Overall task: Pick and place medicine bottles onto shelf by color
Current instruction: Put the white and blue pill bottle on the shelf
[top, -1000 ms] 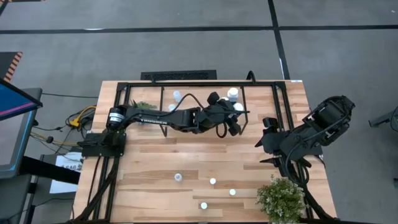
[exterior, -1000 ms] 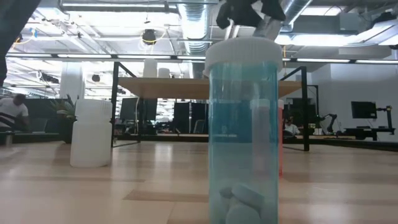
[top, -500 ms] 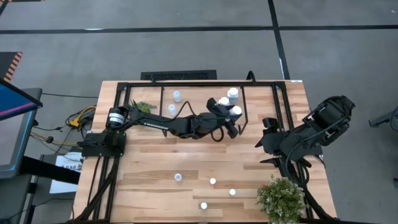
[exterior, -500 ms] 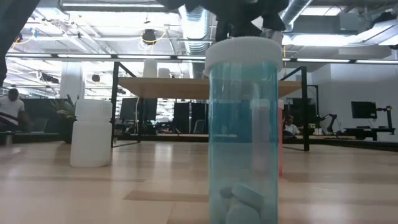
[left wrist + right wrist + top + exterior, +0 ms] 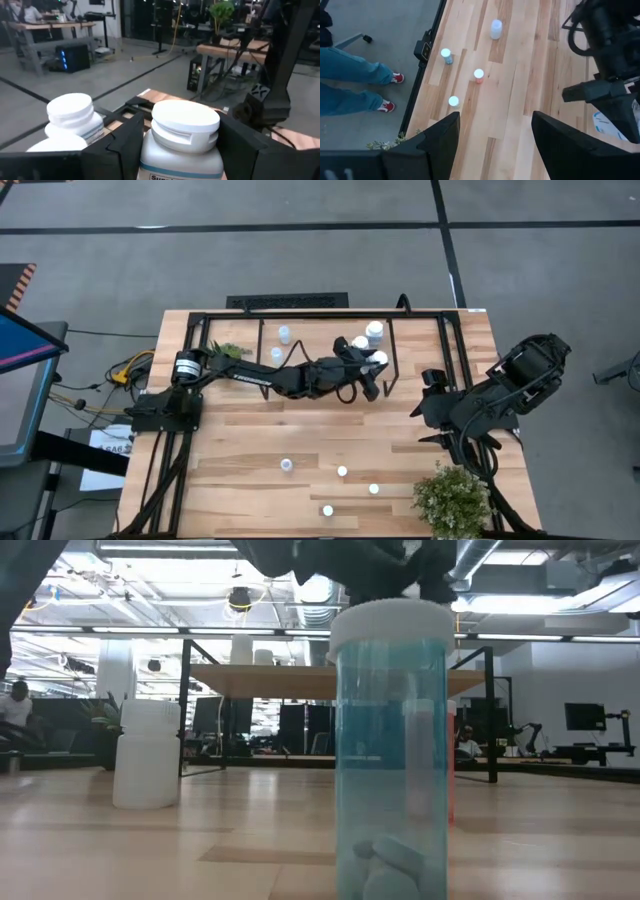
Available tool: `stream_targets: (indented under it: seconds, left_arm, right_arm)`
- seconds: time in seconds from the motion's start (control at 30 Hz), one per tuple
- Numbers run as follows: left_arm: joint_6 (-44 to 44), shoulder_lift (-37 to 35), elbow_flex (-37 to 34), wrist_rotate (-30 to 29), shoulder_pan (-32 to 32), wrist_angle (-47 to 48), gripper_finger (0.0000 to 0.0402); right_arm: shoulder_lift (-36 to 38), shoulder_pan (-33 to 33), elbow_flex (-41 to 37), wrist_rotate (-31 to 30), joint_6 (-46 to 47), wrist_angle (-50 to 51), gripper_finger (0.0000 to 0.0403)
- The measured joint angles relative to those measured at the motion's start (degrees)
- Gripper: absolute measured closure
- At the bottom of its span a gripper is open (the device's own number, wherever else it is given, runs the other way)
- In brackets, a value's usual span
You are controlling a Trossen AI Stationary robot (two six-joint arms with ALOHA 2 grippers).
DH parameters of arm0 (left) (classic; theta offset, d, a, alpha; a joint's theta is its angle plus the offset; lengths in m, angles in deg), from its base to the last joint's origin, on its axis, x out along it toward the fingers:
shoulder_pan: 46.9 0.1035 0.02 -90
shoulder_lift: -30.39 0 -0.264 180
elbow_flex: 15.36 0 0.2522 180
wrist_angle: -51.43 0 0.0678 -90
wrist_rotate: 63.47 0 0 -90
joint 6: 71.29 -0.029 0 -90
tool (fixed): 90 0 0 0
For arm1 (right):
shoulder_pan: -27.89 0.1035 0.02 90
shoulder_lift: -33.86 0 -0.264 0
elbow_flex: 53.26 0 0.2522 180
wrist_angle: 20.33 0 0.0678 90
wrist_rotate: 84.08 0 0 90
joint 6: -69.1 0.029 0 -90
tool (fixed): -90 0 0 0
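Since a second ago the left gripper (image 5: 372,372) has come down at the shelf's right end, lowering the white round-capped bottle (image 5: 182,135) beside the two other white bottles (image 5: 373,332) on the low light-wood shelf (image 5: 300,340) with black wire legs. Its dark fingers (image 5: 125,145) sit either side of that bottle, grasping it below the cap. A small blue-capped bottle (image 5: 284,334) stands further left on the shelf. The right gripper (image 5: 432,410) waits near the table's right edge, jaws spread wide and empty. Four small bottles (image 5: 341,472) stand scattered on the front of the plank table (image 5: 250,440); a translucent blue one (image 5: 392,750) fills the low view, a white one (image 5: 147,755) well to its left
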Motion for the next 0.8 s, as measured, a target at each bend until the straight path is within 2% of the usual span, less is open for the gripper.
stream_targets:
  seconds: [0.17,0.47,0.8]
  left_arm:
    - [1.8,0.0,0.0,4.7,2.2,1.5,0.0213]
    - [2.7,1.2,0.0,9.3,3.3,2.5,0.0208]
    - [1.3,1.9,0.1,10.4,3.7,-0.6,0.0206]
  right_arm:
    - [0.0,0.0,0.0,0.0,0.0,0.0,0.0131]
    - [0.0,0.0,0.0,0.0,0.0,0.0,0.0131]
    - [0.0,0.0,0.0,0.0,0.0,0.0,0.0131]
